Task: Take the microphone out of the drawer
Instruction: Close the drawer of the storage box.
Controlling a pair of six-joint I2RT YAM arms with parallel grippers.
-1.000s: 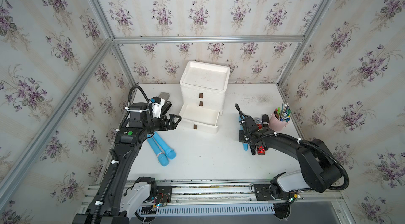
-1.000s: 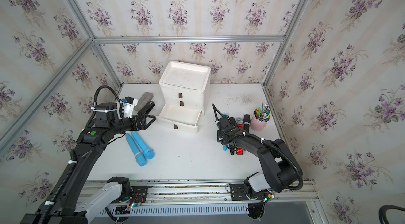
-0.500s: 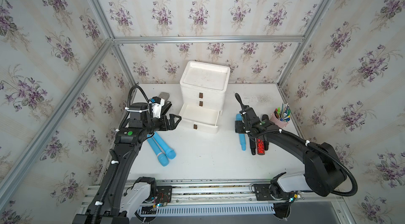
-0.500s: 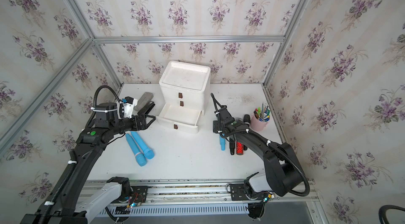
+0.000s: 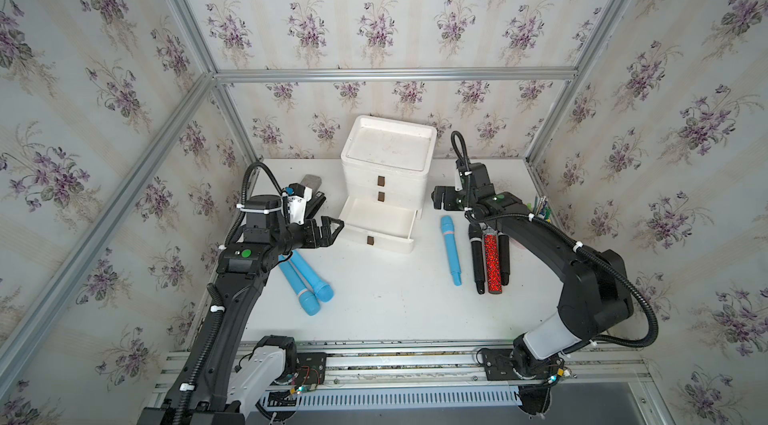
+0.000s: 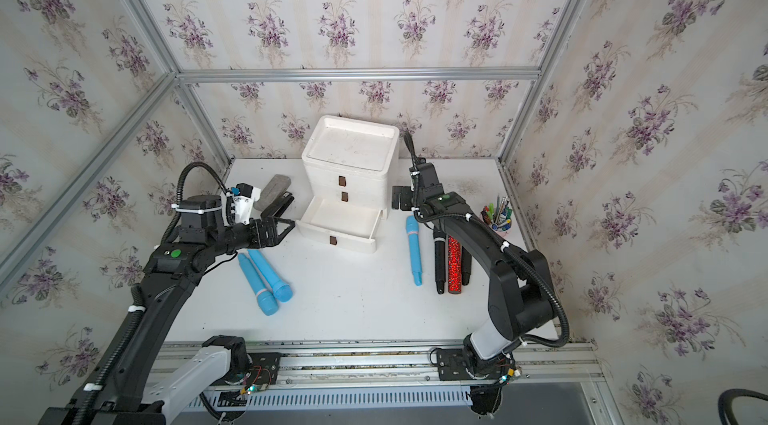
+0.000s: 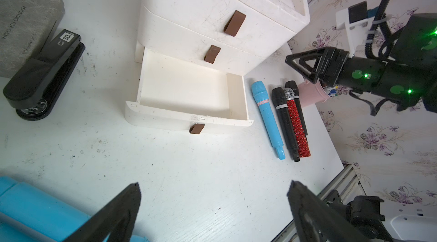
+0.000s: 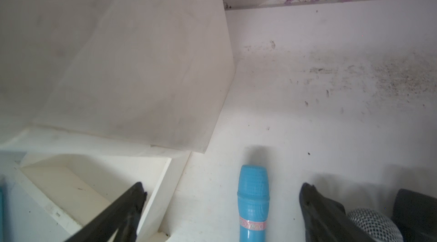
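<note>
The white drawer (image 5: 386, 241) at the bottom of the three-drawer unit is pulled out and holds nothing (image 7: 184, 87). A blue microphone (image 5: 451, 250) lies flat on the table just right of it, seen in both top views (image 6: 414, 250) and in the left wrist view (image 7: 267, 115). My right gripper (image 5: 442, 198) hovers open above the microphone's head end (image 8: 253, 195), which it does not touch. My left gripper (image 5: 332, 229) stands open at the drawer's front left corner, with nothing between its fingers (image 7: 214, 184).
Two black microphones and a red glitter one (image 5: 492, 263) lie right of the blue one. A pink pen cup (image 5: 540, 211) stands behind them. Two more blue microphones (image 5: 307, 281) lie under my left arm. A stapler (image 5: 316, 202) and grey case (image 5: 311, 183) sit back left.
My right gripper has opened, leaving the blue microphone on the table, and has risen and drawn back toward the drawer unit. The left arm has not moved.
</note>
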